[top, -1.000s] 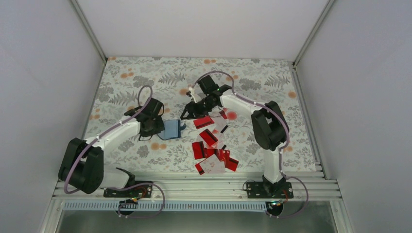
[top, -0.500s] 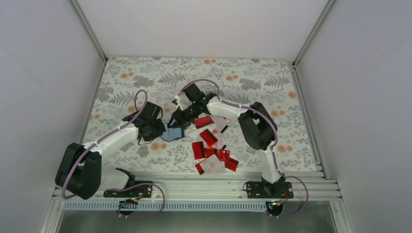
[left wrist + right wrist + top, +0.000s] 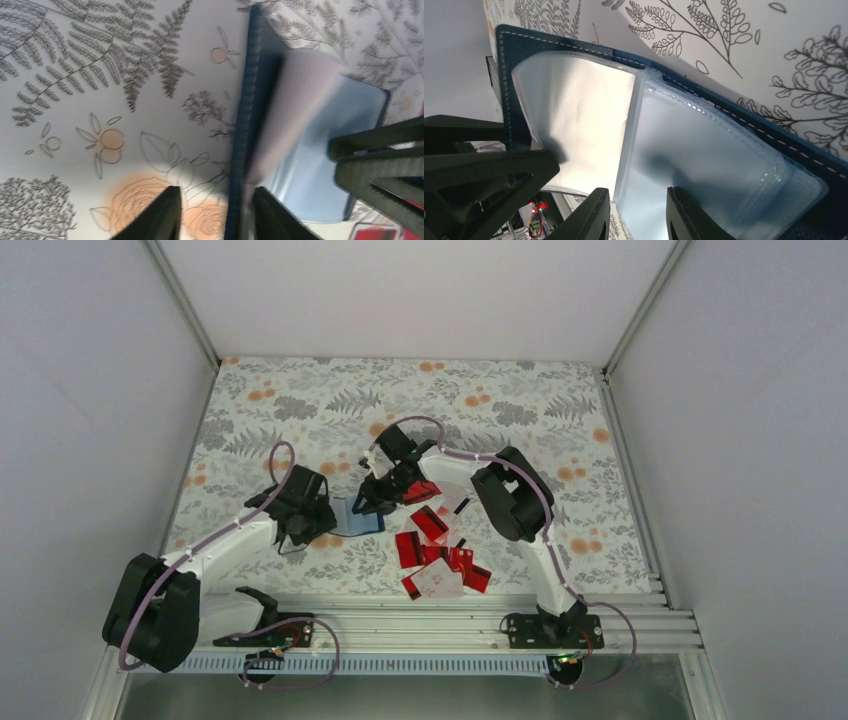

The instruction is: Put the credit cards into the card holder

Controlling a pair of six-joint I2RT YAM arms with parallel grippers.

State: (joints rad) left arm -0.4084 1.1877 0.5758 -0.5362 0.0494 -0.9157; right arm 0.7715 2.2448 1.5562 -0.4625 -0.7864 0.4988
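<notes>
The card holder lies open on the table, navy outside with clear sleeves inside. In the left wrist view its navy cover stands on edge between the fingers of my open left gripper, close to the right finger. My right gripper is partly closed, its fingers astride the edge of the clear sleeves over the holder. From above, the left gripper is at the holder's left and the right gripper at its top right. The credit cards, mostly red, lie scattered to the right.
The floral table is walled by white panels on three sides. A metal rail runs along the near edge. The left gripper's fingers show in the right wrist view, and the right gripper's fingers show over the sleeves in the left wrist view.
My right gripper has moved left and nearer, from above the cards onto the holder. My left arm has drawn back towards the near left, and the holder shifted slightly with it.
</notes>
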